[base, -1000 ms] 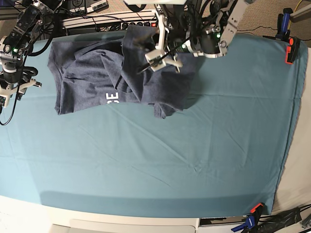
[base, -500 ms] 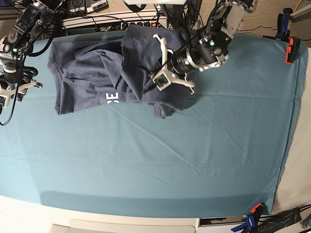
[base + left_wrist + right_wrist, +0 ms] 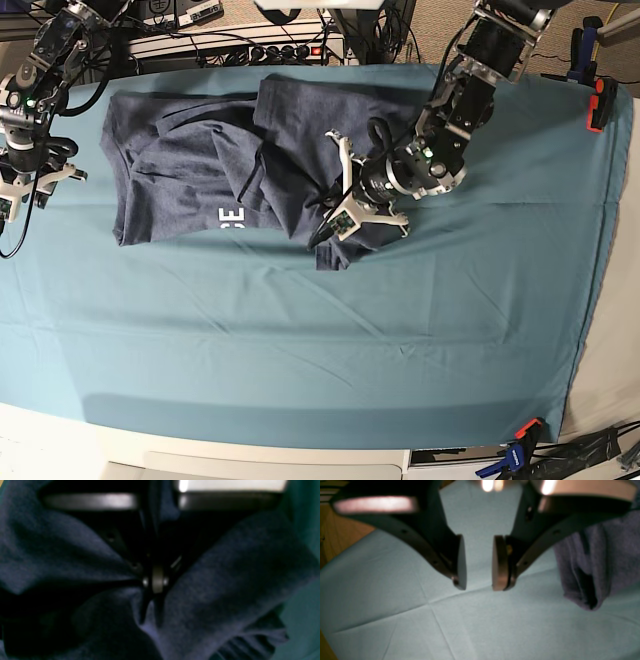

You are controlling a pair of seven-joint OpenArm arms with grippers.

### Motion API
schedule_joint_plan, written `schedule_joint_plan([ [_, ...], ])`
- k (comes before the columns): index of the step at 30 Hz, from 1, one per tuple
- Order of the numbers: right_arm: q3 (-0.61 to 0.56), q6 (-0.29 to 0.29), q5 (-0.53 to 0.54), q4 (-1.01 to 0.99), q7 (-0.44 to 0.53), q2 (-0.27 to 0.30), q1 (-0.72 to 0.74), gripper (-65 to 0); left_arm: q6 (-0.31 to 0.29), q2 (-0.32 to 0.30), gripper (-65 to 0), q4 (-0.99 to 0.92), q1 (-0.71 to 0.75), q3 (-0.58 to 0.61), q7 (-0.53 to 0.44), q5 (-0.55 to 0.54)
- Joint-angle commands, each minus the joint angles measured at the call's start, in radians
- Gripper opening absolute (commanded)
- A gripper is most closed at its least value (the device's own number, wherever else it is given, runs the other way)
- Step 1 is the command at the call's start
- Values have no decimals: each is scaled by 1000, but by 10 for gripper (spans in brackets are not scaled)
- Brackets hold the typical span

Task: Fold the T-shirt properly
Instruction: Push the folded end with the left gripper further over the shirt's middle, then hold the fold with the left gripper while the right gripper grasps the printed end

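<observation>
The T-shirt lies bunched up on the far left part of the teal table cloth. It is dark blue and full of folds. Some white letters show near its front edge.

The left gripper is low down on the right side of the shirt, near its front edge. In the left wrist view, its two dark fingers are pressed tight together. No cloth is caught between them. The cloth puffs up on both sides of the fingers and lies below them. So this gripper is only pushing against the T-shirt.

The right gripper is off at the left edge of the table, well apart from the left gripper. In the right wrist view, its two pads stand apart with a gap between them. Only the pale table cloth shows through the gap. Nothing is between the pads. A folded edge of the shirt lies to one side of them, near but not touching.

An orange clamp grips the far right corner of the table cloth.
</observation>
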Motion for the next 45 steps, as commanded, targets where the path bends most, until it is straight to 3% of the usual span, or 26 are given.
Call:
schedule_joint_plan([
  [1,6,-3,2,18,29,17,6,-461,27,-3,-650,0,-14,-4,40,42],
  [5,6,3,2,18,27,17,6,-461,26,-3,-650,0,-13,-4,73,-3],
  [9,6,70,39,18,-33,17,3,-456,16,-4,-650,5,-13,-4,111,-18],
  [11,6,103,71,18,-32,17,-14,-374,16,-4,-650,20,-13,-4,142,-18],
  [13,6,104,76,18,-24,17,-31,-334,16,-7,-613,40,-13,-4,162,-18],
  [16,6,100,76,18,-25,17,-42,-334,16,-7,-531,68,-13,-4,187,-18],
  [19,6,100,110,18,-36,17,-41,-333,16,-6,-531,86,-13,-4,196,-35],
  [26,6,108,323,-110,-45,18,-32,-264,13,-9,-531,92,-10,-4,223,-71],
  [30,8,60,329,-185,-66,18,8,-264,-8,-8,-531,92,-10,-4,222,-71],
  [33,8,60,344,-213,-85,18,36,-264,-7,-8,-531,92,-10,-4,222,-71],
  [35,8,72,420,-216,-111,18,47,-264,-7,-9,-531,92,-10,-4,222,-71],
  [41,8,188,687,-216,-248,18,47,-264,-7,-9,-531,92,-10,-4,222,-71],
  [45,8,195,800,-216,-292,17,24,-264,-7,-9,-531,92,-10,-4,223,-70],
])
